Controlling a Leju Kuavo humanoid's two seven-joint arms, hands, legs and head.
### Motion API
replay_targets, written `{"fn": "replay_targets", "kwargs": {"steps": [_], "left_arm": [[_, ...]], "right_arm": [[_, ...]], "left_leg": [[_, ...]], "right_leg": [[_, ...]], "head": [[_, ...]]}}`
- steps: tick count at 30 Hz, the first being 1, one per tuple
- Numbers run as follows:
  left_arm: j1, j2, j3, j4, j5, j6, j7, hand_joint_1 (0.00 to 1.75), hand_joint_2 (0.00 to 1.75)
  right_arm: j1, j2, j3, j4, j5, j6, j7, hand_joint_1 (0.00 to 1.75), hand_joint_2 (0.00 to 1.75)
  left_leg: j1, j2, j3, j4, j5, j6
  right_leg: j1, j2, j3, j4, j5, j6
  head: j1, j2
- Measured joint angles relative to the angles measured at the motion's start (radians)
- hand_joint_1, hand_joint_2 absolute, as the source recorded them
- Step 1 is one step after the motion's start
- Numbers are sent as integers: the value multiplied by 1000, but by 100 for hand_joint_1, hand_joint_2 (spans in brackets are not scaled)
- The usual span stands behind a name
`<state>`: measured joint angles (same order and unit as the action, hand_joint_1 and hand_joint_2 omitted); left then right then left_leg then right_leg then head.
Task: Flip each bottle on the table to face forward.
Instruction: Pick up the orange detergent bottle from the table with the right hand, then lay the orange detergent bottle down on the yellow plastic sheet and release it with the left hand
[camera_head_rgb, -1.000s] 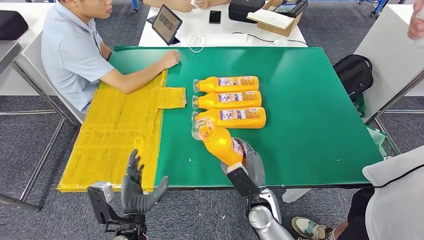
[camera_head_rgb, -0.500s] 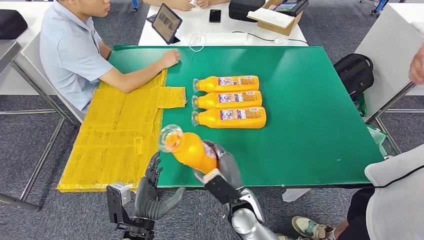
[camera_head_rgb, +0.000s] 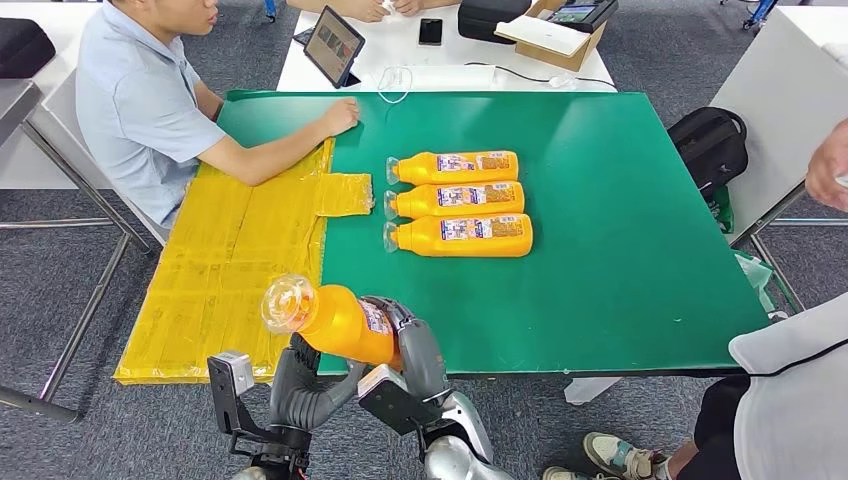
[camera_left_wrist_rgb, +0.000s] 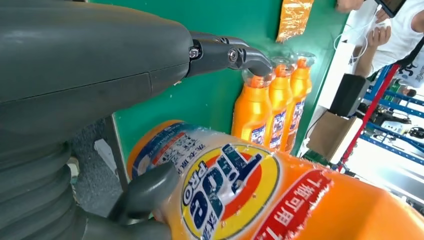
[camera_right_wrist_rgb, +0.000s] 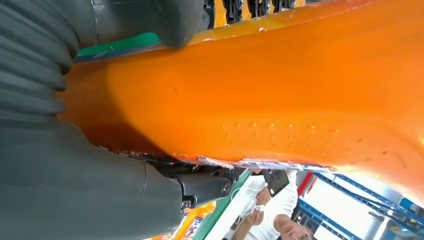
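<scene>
Three bottles (camera_head_rgb: 458, 204) lay in a row on the green table (camera_head_rgb: 620, 250), labels up, apparently done. A fourth bottle (camera_head_rgb: 335, 322) was gripped by the right hand (camera_head_rgb: 405, 345) above the table's near edge, with the left hand (camera_head_rgb: 300, 385) open next to it (the left wrist view showed its brand label).

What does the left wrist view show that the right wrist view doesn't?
Left wrist view alone: the held bottle's printed front label, plus the three bottles lying side by side on the green table. Right wrist view alone: the same bottle's plain orange back, with the right hand wrapped around it. Both: the held orange bottle up close, a strip of green table, and a person in a white shirt in the background.
</scene>
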<state>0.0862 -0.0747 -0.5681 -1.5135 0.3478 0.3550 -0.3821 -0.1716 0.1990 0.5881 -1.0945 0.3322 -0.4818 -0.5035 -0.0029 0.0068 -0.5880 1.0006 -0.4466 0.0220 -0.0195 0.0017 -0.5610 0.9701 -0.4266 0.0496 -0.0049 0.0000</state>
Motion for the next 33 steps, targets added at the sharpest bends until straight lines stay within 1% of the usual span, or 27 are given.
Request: {"fn": "replay_targets", "kwargs": {"steps": [7,8,9,10,11,12,13,14,15,16,17,19,21,22,23,26,29,33], "left_arm": [[-7,0,-11,-8,17,-46,0,0,175],[-8,0,-12,-9,18,-49,0,2,175],[-9,0,-13,-10,18,-51,0,8,175],[-10,0,-14,-11,21,-54,1,31,175],[-11,0,-13,-11,32,-60,5,61,175],[-12,0,-12,-11,49,-71,12,95,175],[-13,0,-10,-12,70,-86,19,133,175],[-13,1,-7,-12,89,-105,24,153,175],[-14,1,-4,-13,102,-123,26,167,175],[-14,2,-1,-13,108,-136,26,175,175],[-14,3,3,-13,109,-146,25,175,175],[-15,4,11,-13,107,-154,24,175,175],[-15,4,19,-13,110,-160,27,175,175],[-15,4,22,-13,116,-165,31,175,175],[-15,5,25,-13,130,-174,40,175,175],[-13,9,33,-13,193,-210,75,175,175],[-13,14,46,-14,252,-247,106,175,175],[-8,15,57,-21,297,-282,115,175,175]], "right_arm": [[-10,8,34,39,11,-9,0,175,175],[-11,9,38,44,12,-9,0,175,175],[-12,9,41,49,13,-8,0,175,175],[-14,10,45,54,16,-6,0,175,175],[-16,10,49,61,18,-4,1,175,175],[-19,11,53,68,19,0,1,175,175],[-23,12,57,75,18,6,1,175,175],[-26,13,60,83,15,12,1,175,175],[-31,15,62,91,11,17,0,175,175],[-35,17,64,99,7,23,-1,175,175],[-40,19,66,106,3,27,-4,175,175],[-50,24,69,119,-5,35,-11,143,175],[-56,27,71,128,-15,43,-19,56,175],[-58,28,73,130,-20,48,-22,28,175],[-58,28,76,131,-27,53,-24,0,131],[-56,28,80,130,-48,63,-32,0,0],[-50,28,83,128,-64,60,-44,0,0],[-29,16,82,97,-84,26,-97,0,0]], "left_leg": [[0,0,0,0,0,0],[0,0,0,0,0,0],[0,0,0,0,0,0],[0,0,0,0,0,0],[0,0,0,0,0,0],[0,0,0,0,0,0],[0,0,0,0,0,0],[0,0,0,0,0,0],[0,0,0,0,0,0],[0,0,0,0,0,0],[0,0,0,0,0,0],[0,0,0,0,0,0],[0,0,0,0,0,0],[0,0,0,0,0,0],[0,0,0,0,0,0],[0,0,0,0,0,0],[0,0,0,0,0,0],[0,0,0,0,0,0]], "right_leg": [[0,0,0,0,0,0],[0,0,0,0,0,0],[0,0,0,0,0,0],[0,0,0,0,0,0],[0,0,0,0,0,0],[0,0,0,0,0,0],[0,0,0,0,0,0],[0,0,0,0,0,0],[0,0,0,0,0,0],[0,0,0,0,0,0],[0,0,0,0,0,0],[0,0,0,0,0,0],[0,0,0,0,0,0],[0,0,0,0,0,0],[0,0,0,0,0,0],[0,0,0,0,0,0],[0,0,-1,0,0,0],[0,0,-1,0,0,0]], "head": [[0,0],[0,0],[0,0],[0,0],[0,0],[0,0],[0,0],[0,0],[0,0],[0,0],[0,0],[0,0],[0,0],[0,0],[0,0],[0,0],[0,0],[0,0]]}}
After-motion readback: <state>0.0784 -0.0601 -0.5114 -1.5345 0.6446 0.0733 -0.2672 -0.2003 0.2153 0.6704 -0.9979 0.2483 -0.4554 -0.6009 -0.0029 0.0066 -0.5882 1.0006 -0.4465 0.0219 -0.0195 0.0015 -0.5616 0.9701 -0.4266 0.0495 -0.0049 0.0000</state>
